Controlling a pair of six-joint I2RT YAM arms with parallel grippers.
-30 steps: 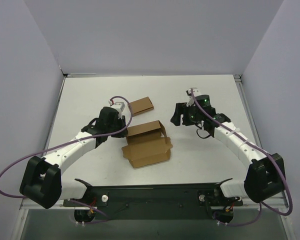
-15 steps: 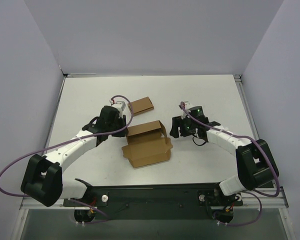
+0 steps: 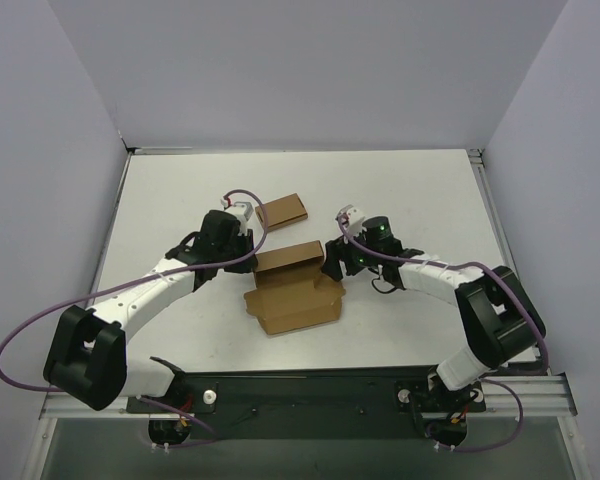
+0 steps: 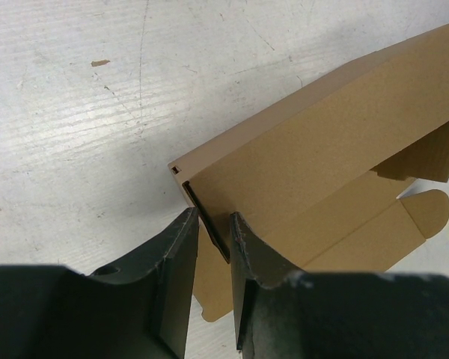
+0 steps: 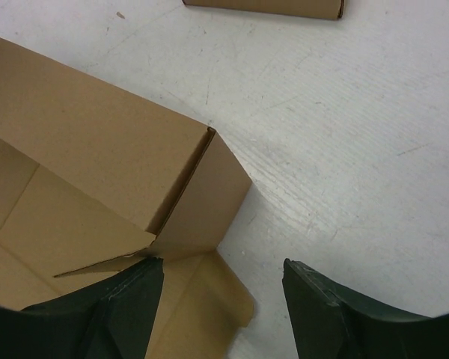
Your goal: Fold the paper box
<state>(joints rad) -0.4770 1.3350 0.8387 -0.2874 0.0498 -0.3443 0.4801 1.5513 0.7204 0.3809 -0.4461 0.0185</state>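
Observation:
The paper box (image 3: 292, 290) lies at mid-table, partly formed, its back wall raised and its front flaps spread flat. My left gripper (image 3: 242, 258) is at the box's left end. In the left wrist view the left gripper (image 4: 213, 218) is closed on the thin upright edge of the box's end wall (image 4: 209, 224), and the box (image 4: 337, 127) stretches away to the right. My right gripper (image 3: 335, 262) is at the box's right end. In the right wrist view the right gripper (image 5: 223, 271) is open, with the box's corner flap (image 5: 209, 194) between its fingers.
A smaller flat brown box (image 3: 283, 210) lies behind the paper box, and its edge shows at the top of the right wrist view (image 5: 269, 6). White table surface (image 3: 420, 190) extends to the right and back. Grey walls stand on three sides.
My right gripper has moved left and down from open table to the box's right end. My left gripper has stayed at the left end.

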